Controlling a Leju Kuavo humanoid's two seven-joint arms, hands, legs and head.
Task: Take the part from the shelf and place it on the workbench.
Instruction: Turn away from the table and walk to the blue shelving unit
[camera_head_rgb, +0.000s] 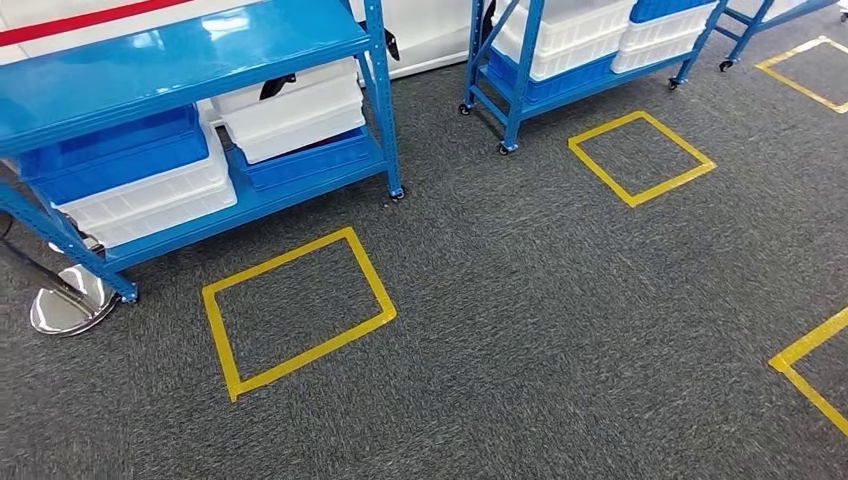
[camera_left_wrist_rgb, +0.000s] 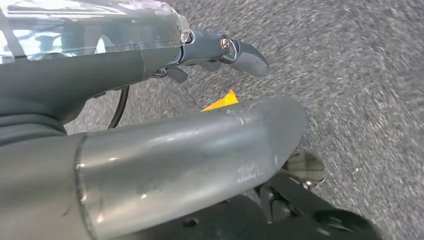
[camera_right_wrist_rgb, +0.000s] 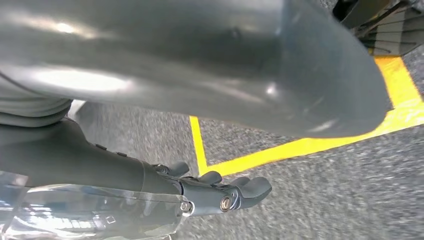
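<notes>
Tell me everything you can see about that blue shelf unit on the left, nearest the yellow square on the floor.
The blue shelf unit looks like painted metal, with a glossy bare top shelf and upright posts. It stands on grey carpet, with a small caster at the foot of its front right post. On the lower shelf sit stacked plastic crates, blue and white, in two piles. A yellow taped square lies on the carpet just in front, apart from it. A shiny round metal base rests beside its left post.

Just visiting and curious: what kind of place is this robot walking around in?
Probably a warehouse or factory test area: blue metal shelf racks on casters hold white and blue plastic bins, and yellow tape squares mark the grey carpet.
</notes>
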